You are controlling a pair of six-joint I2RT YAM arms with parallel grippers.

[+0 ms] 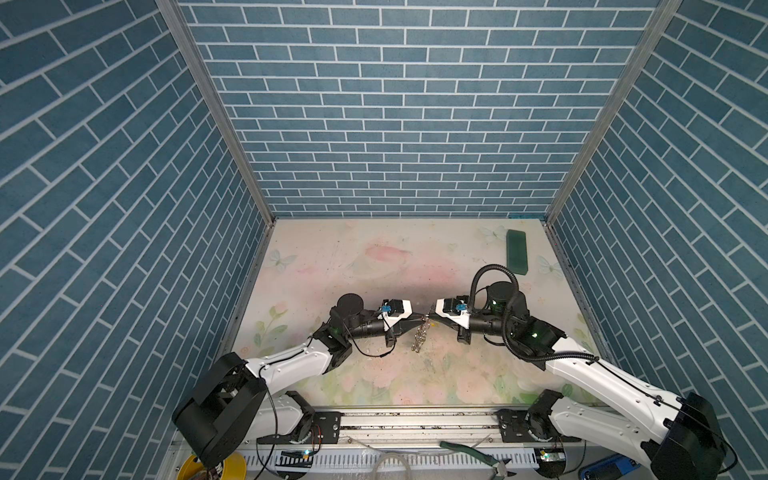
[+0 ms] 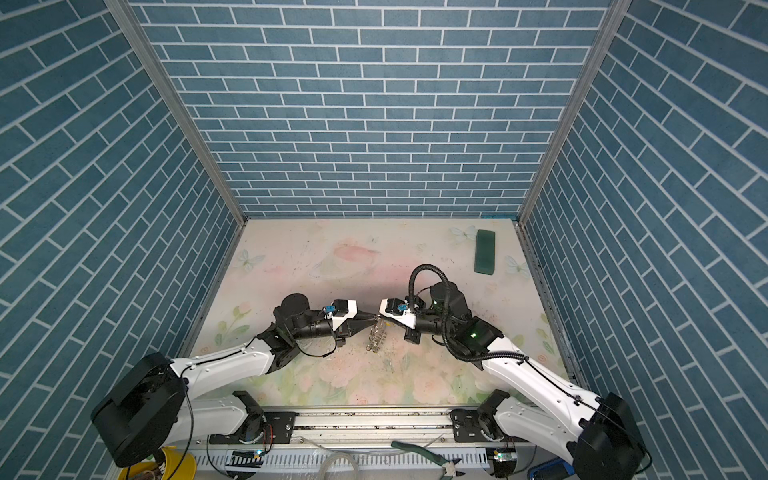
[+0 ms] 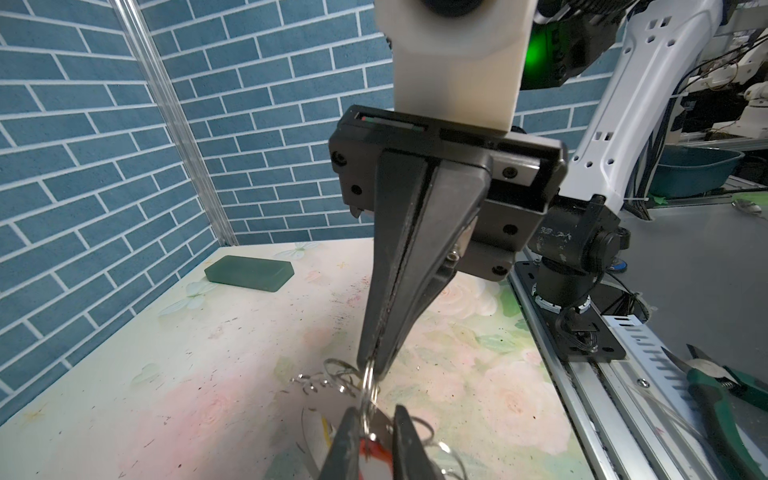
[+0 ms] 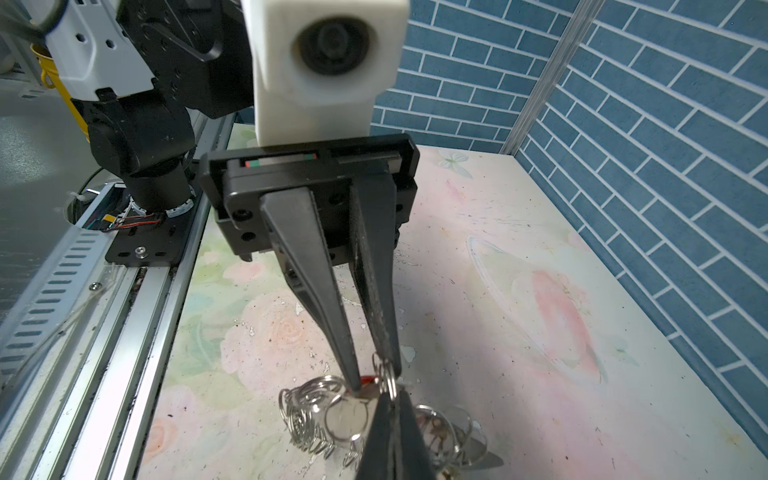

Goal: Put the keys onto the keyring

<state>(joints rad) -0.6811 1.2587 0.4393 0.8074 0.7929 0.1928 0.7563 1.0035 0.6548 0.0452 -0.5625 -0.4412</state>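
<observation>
Keyring [image 1: 419, 340]: a cluster of silver rings hanging over the middle of the floral surface [image 1: 332, 257], one ring pinched in the closed jaws of the right gripper [image 3: 371, 368]. Jaws of the left gripper [image 4: 374, 379] are closing on a red key [image 4: 367, 380] just beside that ring. Dark green block [image 1: 516, 251] lies well apart, near the far right corner.

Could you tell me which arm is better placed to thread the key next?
Left: the left gripper is closing on the red key beside the keyring, which the right gripper pinches.
</observation>
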